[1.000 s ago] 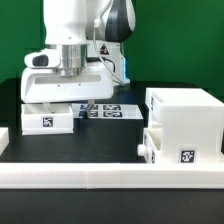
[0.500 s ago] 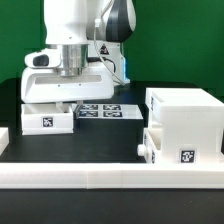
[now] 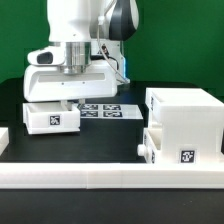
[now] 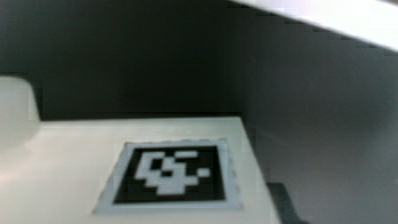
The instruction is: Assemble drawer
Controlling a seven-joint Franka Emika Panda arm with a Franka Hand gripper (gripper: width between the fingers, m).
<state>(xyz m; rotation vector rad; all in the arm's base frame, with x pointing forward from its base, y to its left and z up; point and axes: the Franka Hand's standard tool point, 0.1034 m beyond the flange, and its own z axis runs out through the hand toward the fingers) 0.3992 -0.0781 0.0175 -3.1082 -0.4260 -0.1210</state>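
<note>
A shallow white tray (image 3: 53, 119) with a square tag on its front lies at the exterior view's left. My gripper (image 3: 63, 101) reaches down onto the tray from above. Its fingertips are hidden behind the tray's wall, and the jaws look closed on that wall. The tall white box casing (image 3: 186, 112) stands at the exterior view's right. A second tagged tray (image 3: 178, 150) sits low at the casing's left side. The wrist view shows the tray's white surface (image 4: 63, 155) with its tag (image 4: 169, 176), close up. No fingers show there.
The marker board (image 3: 106, 110) lies flat behind the tray, between it and the casing. A long low white border rail (image 3: 100, 181) runs along the front, and another piece (image 3: 5, 138) stands at the exterior view's left edge. The table is black.
The arm and the left tray have moved together a little toward the exterior view's right. The tray now covers more of the marker board's left end. The casing has not moved.
</note>
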